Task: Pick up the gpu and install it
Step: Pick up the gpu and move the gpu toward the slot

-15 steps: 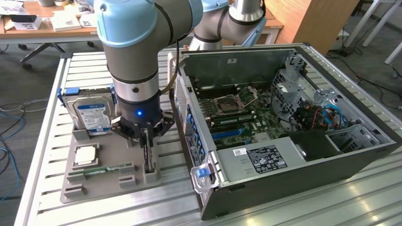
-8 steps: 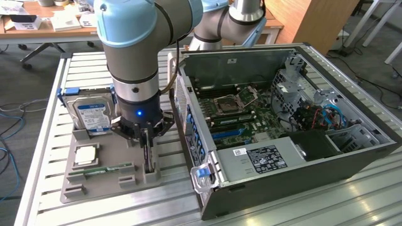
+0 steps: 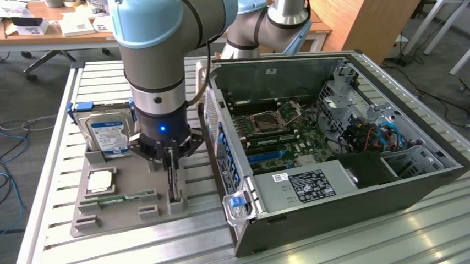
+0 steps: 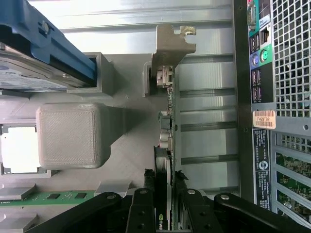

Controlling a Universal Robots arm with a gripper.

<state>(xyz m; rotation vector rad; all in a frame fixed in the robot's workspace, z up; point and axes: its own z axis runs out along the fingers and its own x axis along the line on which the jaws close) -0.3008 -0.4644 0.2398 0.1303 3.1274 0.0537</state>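
Gpu (image 4: 167, 126) stands on its long edge in a slot of the grey fixture (image 4: 121, 160), just beside the open computer case (image 3: 411, 187). My tool (image 4: 165, 213) straddles it from above at a narrow setting. The fingers (image 4: 143, 213) look pressed to both faces, so I judge the card gripped but not yet raised.

Step in hand is the pick. To do it well, I judge:
- keep the grip square on the board
- pull straight up along the slot, with no twist
- watch that the end bracket (image 4: 170, 46) clears the fixture post it sits against

Appearance: thin, dark board seen edge-on, small components along the edge, a silvery bent bracket at the far end.

Same fixture carries a hard drive (image 3: 109, 132) and a green RAM stick (image 3: 121, 197). All of it sits on the slatted worktop (image 3: 110, 77).
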